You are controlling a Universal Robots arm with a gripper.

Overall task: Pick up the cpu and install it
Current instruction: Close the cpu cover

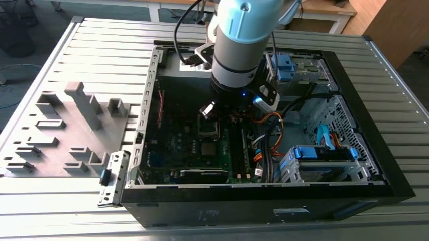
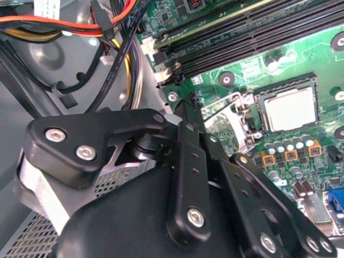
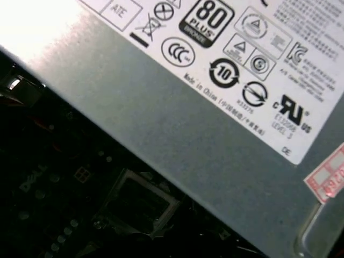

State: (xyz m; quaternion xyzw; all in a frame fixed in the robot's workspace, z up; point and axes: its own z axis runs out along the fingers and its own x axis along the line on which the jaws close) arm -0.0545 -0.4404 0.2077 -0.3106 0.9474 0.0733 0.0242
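The cpu (image 2: 290,110) is a pale silvery square lying flat in its socket on the green motherboard (image 2: 252,59), framed by the socket's dark rim. A metal socket plate (image 2: 231,118) stands raised beside it. My gripper (image 2: 188,102) hangs inside the open computer case (image 1: 375,150), its black linkages drawn together to a single tip, shut with nothing visibly between the tips. The tip sits just off the socket's raised-plate side, a short way above the board. In the exterior view the gripper (image 1: 208,111) hovers over the socket (image 1: 209,129).
A power supply (image 3: 215,107) with a white label is close to the wrist. Orange, yellow and black cables (image 2: 80,32) run beside the board, with memory slots (image 2: 242,32) nearby. A grey tray with upright blocks (image 1: 67,130) lies outside the case at the exterior view's left. Blue drive brackets (image 1: 322,153) fill the case's right side.
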